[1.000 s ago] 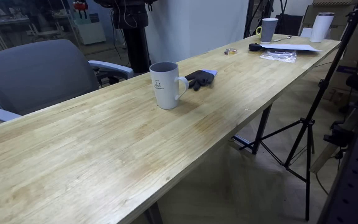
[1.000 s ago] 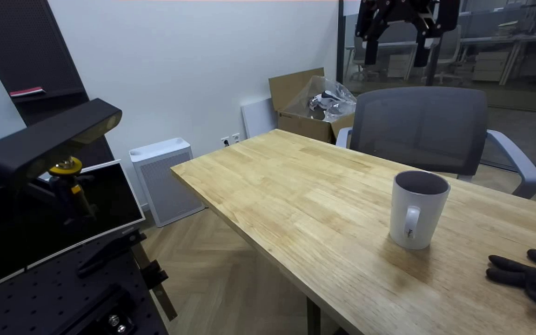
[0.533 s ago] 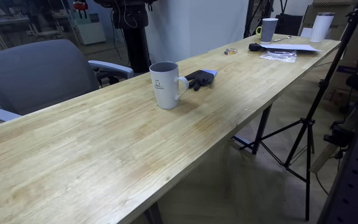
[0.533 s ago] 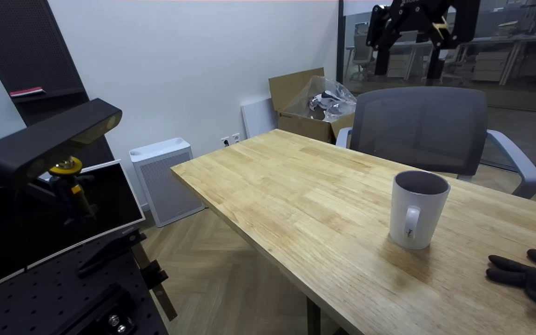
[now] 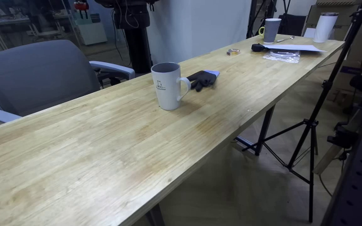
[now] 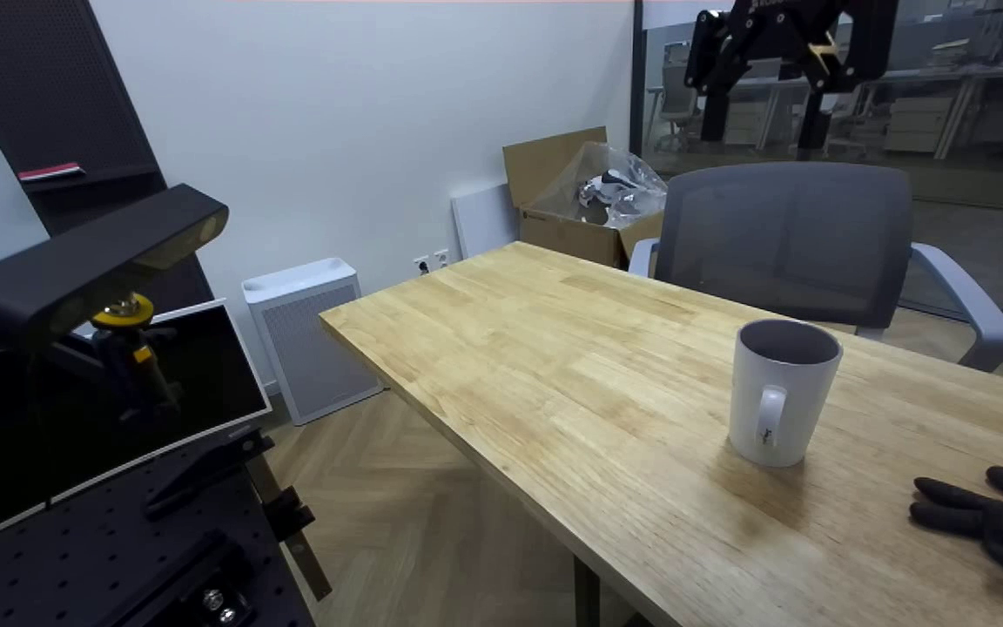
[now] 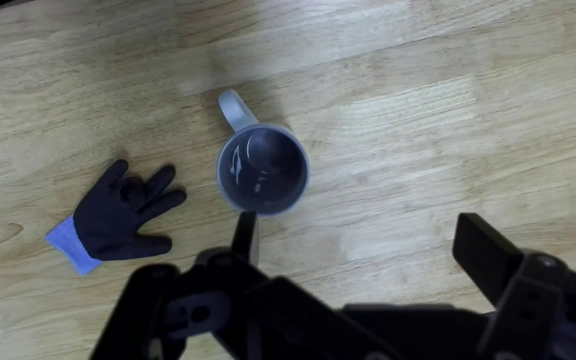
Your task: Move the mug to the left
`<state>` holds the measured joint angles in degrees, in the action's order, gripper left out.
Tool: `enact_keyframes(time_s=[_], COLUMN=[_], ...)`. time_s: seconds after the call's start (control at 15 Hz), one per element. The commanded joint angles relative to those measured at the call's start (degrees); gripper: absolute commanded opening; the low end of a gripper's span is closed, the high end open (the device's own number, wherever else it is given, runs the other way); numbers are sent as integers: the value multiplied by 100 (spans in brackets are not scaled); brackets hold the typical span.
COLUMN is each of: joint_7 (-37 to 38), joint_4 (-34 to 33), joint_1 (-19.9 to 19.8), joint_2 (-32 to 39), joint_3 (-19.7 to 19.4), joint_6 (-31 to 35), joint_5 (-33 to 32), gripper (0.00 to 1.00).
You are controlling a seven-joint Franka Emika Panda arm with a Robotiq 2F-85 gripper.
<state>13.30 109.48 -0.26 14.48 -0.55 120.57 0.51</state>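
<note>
One white mug (image 6: 787,383), unmoved on table (image 6: 501,348), tool (image 6: 763,139) spread apart, lower in an exterior view than a second ago

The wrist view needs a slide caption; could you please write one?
Open claw over a wooden tabletop, upright mug beside a dark glove.

The mug (image 7: 263,170) stands upright on the wooden tabletop (image 7: 393,140), its handle pointing to the upper left of the wrist view, glints on its grey inside. To its left, apart from it, lies a black glove (image 7: 105,217) with a blue cuff. Lower down, the fingers (image 7: 485,257) are spread wide; one tip appears right at the mug's rim, though depth is hard to judge.
</note>
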Motion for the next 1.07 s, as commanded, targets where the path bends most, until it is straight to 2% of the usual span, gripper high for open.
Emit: enact_keyframes(time_s=[0.0,0.2,0.6,1.0], joint_7=[-20,34,180,160], joint_4=[41,139,326,304], joint_1=[47,51,51,50], joint_2=[109,247,542,824], joint_3=[-37,-72,-253,-338], joint_6=[41,192,1005,1267], joint_5=[0,-65,-239,-180], gripper=[100,100,100,100])
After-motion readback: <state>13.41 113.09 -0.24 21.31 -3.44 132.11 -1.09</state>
